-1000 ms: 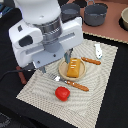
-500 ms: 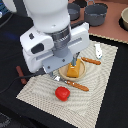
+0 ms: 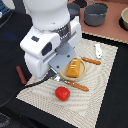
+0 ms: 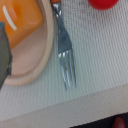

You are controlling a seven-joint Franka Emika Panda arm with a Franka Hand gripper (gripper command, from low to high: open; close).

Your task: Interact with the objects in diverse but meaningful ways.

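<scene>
An orange-yellow ridged block (image 3: pixel 75 68) lies on a tan plate (image 3: pixel 81 76) in the middle of the mat. The red tomato (image 3: pixel 62 93) sits in front of the plate. A dark brown sausage stick (image 3: pixel 20 75) lies at the mat's edge on the exterior view's left. A small white-and-blue piece (image 3: pixel 98 50) rests at the mat's far side. My gripper (image 3: pixel 57 71) hangs low just beside the plate, its fingers hidden under the white arm. The wrist view shows the block (image 4: pixel 17 22), the plate rim (image 4: pixel 42 55), fork tines (image 4: pixel 66 62) and the tomato's edge (image 4: pixel 104 3).
An orange-handled fork (image 3: pixel 78 86) lies by the plate's front and an orange-handled knife (image 3: pixel 92 61) behind it. Grey pots (image 3: pixel 96 14) stand on the far counter, with a bowl (image 3: pixel 124 18) beside them. The striped mat (image 3: pixel 105 95) lies on a black table.
The arm has shifted toward the exterior view's right and come lower beside the plate. The block, tomato and cutlery have stayed where they were.
</scene>
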